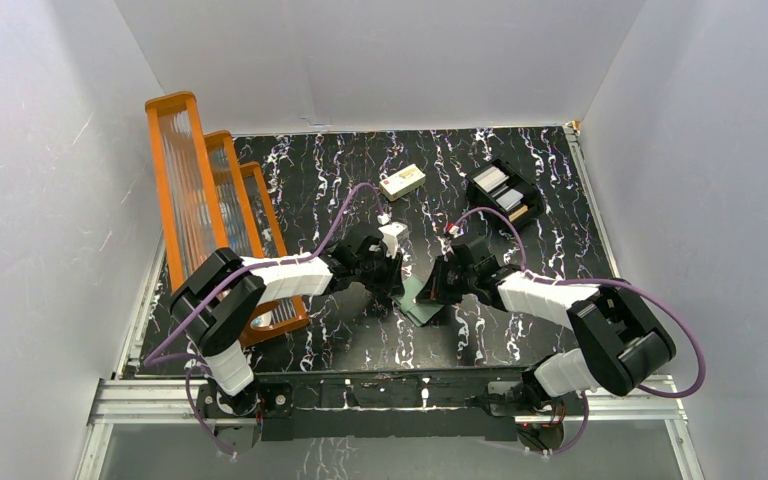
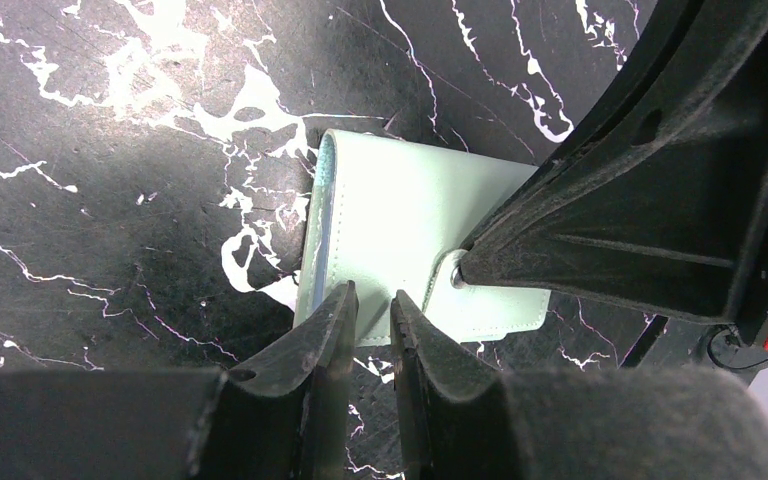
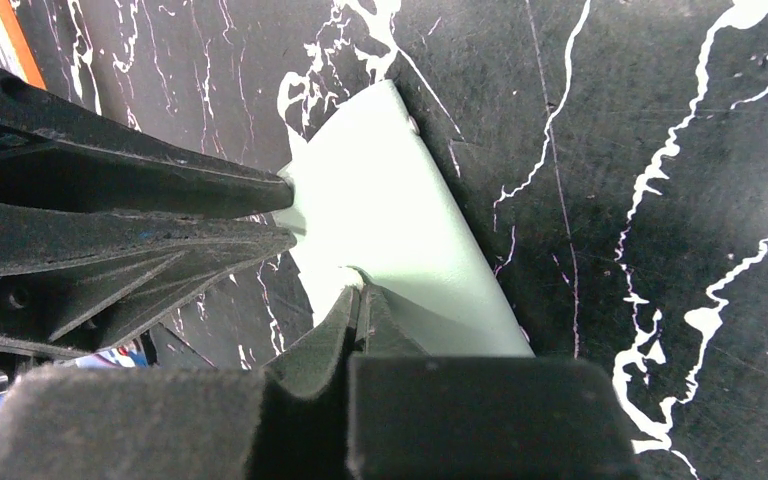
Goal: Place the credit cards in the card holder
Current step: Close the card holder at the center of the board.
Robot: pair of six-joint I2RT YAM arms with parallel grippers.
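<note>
Black desk (image 1: 520, 330) veined with white. On it: orange-framed racks (image 1: 200, 200) at left, a cream block (image 1: 402, 181) and black tray (image 1: 505, 192) toward the far edge, a green card holder (image 1: 422, 300) near centre.

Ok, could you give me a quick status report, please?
Left gripper part open at card holder's edge, right gripper shut on card holder. Holder not yet open. Nothing in the way.

Top view high behind, looking down, both wrist views close over the shared card holder (image 2: 410, 210)
</note>
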